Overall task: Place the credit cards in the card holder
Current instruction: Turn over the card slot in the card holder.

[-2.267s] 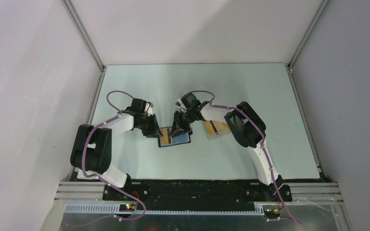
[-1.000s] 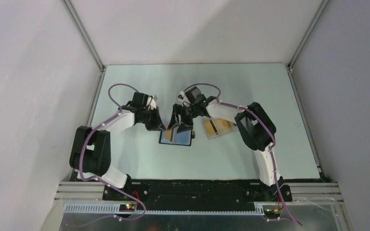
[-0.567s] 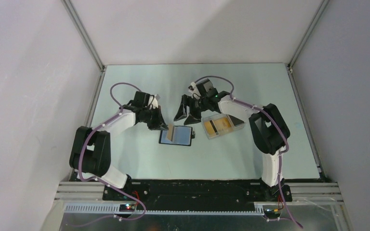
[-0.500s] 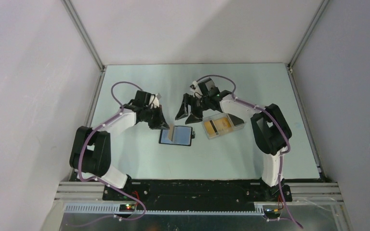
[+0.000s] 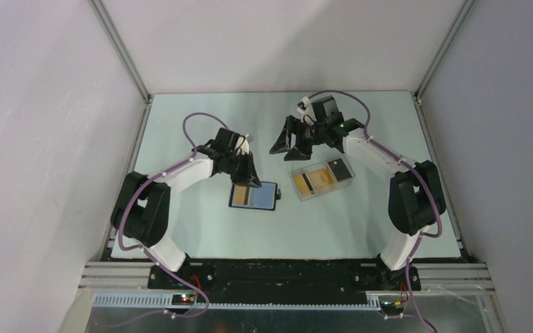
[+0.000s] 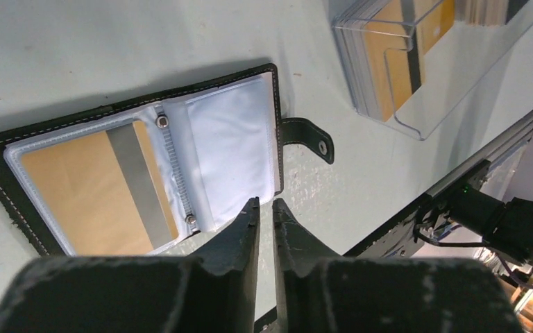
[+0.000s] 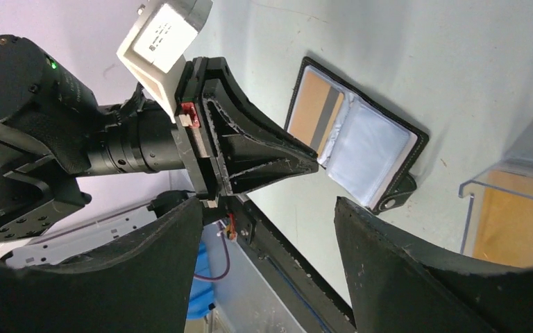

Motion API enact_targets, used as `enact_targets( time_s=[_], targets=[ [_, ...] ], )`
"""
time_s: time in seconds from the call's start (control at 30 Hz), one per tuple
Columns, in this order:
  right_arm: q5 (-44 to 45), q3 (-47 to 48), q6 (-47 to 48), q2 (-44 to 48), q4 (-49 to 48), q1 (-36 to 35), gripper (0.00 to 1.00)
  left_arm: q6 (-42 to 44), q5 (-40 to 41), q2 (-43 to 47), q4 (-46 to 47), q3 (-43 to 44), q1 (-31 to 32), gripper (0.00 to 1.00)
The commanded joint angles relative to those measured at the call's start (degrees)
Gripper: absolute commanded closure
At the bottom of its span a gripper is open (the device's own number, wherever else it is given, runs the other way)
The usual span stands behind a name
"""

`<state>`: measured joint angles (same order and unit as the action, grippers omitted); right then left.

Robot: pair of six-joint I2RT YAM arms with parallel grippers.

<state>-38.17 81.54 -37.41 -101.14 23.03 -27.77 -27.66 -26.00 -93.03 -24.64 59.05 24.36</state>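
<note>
Where the card holder (image 5: 253, 196) lay spread open and flat near the middle of the bench (image 5: 194, 229), one credit card (image 6: 87, 187), orange with a grey stripe, sat inside one of its clear pockets. The pocket beside it (image 6: 232, 152) showed only a pale lining. A short closing strap (image 6: 311, 137) with a small stud stuck out from the holder's right edge and rested on the bench.

The left tool (image 6: 264, 202) hung at the far edge of the holder, as seen from overhead. Its fingers were drawn nearly together, with only a narrow slit between them and nothing in it. Whether the tips touched the holder could not be told.

Just to the right of the holder, apart from it, stood a clear tray (image 6: 430, 114). The other credit cards (image 5: 307, 184) lay inside, most of them orange with a black stripe, and a dark one (image 5: 339, 170) sat in the compartment further right.

Beyond the tray, the right tool (image 5: 286, 147) was raised over the bench with its fingers spread wide apart and empty. Its wrist camera looked back at the open holder and the left tool.
</note>
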Motion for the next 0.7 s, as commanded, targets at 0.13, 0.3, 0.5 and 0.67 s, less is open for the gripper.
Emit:
enact_targets(
  time_s=[0.13,0.3,0.5,0.67],
  targets=[
    [4.7,1.2,6.7,0.5,6.5,-3.2,0.26,-0.5,1.8,2.2,0.6,-1.1,-3.6,0.63],
    [3.3,2.5,3.6,-4.8,3.7,-7.8,0.27,1.0,-2.2,5.0,2.2,-6.4,-9.7,0.55],
    [0.0,6.6,-2.1,-14.7,-1.3,-12.5,0.33,2.9,-5.3,6.2,3.6,-10.6,-15.8,0.53],
    [-0.4,9.4,-4.5,-21.2,-2.8,-14.1,0.42,3.9,-7.4,5.2,5.6,-11.9,-17.8,0.55]
  ],
)
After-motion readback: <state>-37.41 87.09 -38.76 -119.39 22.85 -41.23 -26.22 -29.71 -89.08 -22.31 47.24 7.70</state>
